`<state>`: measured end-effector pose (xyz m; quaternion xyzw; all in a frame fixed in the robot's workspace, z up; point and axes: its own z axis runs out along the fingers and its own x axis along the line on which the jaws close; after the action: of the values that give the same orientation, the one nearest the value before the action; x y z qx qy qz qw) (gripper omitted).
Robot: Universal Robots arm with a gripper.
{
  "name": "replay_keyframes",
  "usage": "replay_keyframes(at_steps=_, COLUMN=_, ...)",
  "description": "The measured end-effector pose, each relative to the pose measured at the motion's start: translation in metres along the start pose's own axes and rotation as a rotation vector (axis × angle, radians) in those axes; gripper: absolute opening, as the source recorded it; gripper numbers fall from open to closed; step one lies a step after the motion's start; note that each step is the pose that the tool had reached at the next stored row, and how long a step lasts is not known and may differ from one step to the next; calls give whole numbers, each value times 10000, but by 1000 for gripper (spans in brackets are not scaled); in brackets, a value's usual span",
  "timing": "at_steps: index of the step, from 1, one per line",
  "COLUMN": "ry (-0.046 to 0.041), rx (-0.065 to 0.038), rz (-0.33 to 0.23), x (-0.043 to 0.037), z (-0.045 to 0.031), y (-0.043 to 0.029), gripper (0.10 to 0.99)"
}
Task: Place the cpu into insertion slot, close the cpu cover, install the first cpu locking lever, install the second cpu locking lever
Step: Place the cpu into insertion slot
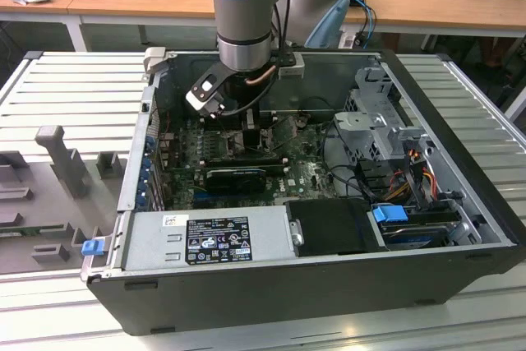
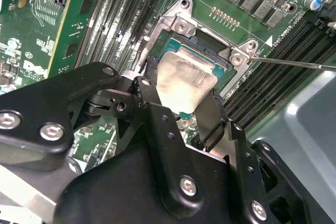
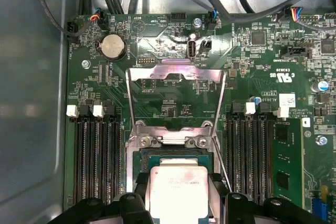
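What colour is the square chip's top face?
Silver-grey metal; the cpu shows best in the second wrist view.

Silver-grey arm with pale-blue joint cap, black cables and a matte-black claw studded with silver screws.

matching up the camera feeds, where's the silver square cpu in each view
second wrist view: silver-grey square cpu between the black pincer's fingers, near two silver screws.
first wrist view: cpu in the pincer, beside two other screws.
exterior view: its spot lies under the arm's wrist.
shared landmark: the memory slots.

Exterior view above, both wrist views close (seemingly), sharing cpu
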<state>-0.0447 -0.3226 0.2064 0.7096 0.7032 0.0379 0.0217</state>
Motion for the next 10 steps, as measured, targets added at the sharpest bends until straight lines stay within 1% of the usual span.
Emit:
replay_keyframes(at_steps=5, ry=2, rx=3, rz=-2, x=21, z=45, y=-3, gripper=529)
replay_keyframes(at_steps=10, ry=1, rx=3, rz=-1, x=21, z=51, y=-4, gripper=529)
